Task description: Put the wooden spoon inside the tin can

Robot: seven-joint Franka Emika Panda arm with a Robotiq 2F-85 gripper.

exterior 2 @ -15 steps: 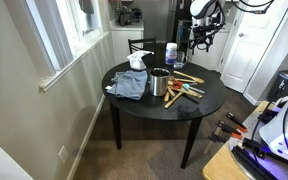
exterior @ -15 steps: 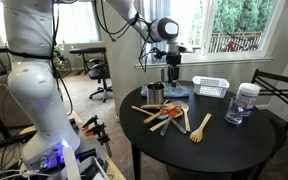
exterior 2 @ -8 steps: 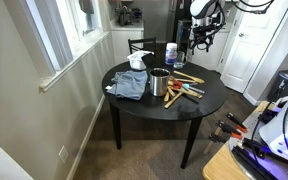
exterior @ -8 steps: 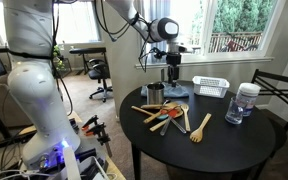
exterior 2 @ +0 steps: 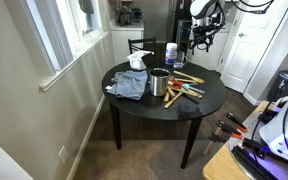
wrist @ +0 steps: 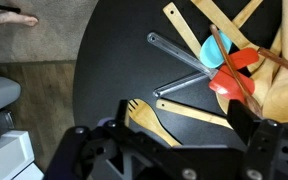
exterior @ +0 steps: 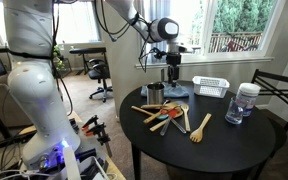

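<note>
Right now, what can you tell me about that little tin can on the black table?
The tin can is a small, dull silver-grey metal cylinder with plain sides, standing upright with its open top facing up. It sits on the round black table, between a crumpled blue-grey cloth and the heap of utensils. Whether the nearest utensil touches it is too small to tell. Nothing sticks out of it, and the gripper hangs apart from it.

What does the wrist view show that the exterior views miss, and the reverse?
Closer up in the wrist view: two clear utensil handles lying on the black table. Only the exterior views: the tin can, the white basket and the clear jar. Both: the table, the wooden utensils and the red spatula.
</note>
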